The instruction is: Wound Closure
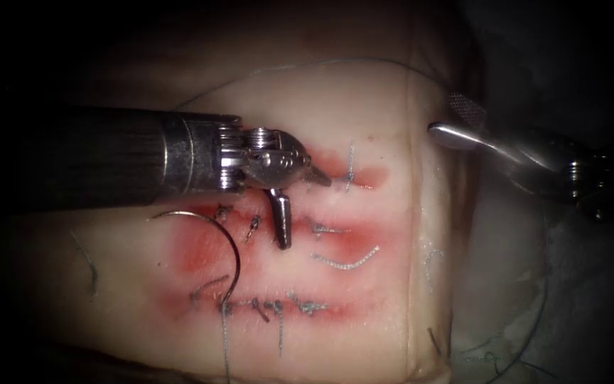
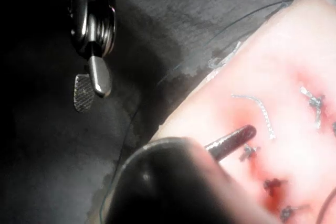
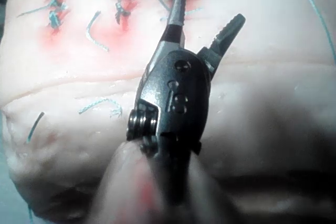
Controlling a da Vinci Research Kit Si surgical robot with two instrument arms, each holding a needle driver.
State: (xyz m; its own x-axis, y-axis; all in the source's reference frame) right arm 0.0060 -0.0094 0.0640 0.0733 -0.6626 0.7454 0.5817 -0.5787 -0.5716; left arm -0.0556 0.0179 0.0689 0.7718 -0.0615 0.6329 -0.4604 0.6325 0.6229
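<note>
A: Left claw [image 1: 300, 203]?

B: Jaws spread wide, nothing between them. One jaw points toward 3 o'clock, the other toward 6 o'clock, over the middle of the tissue [image 1: 392, 114]. Its tip lies just beside the stitched rows in the left wrist view.

A: Right claw [image 1: 456, 121]?

B: Also spread apart and empty, hovering off the tissue's right edge, at about 2 o'clock in the endoscope view. Serrated jaw faces are plain in the right wrist view.

A: Needle [image 1: 225, 245]?

B: Held by neither tool. It lies free on the tissue at roughly 8 o'clock from the left claw, curve bowed toward 3 o'clock. Its lower end meets the thread [image 1: 226, 341] near the lowest stitched row; I cannot tell whether the point is in the tissue. The thread runs off toward 6 o'clock.

A: Other items?

B: Red fluid [image 1: 200, 252] stains three stitched rows. A cut thread end [image 1: 346, 262] lies loose between the middle and lowest rows.

A: Any writing?

B: None legible on either tool.
</note>
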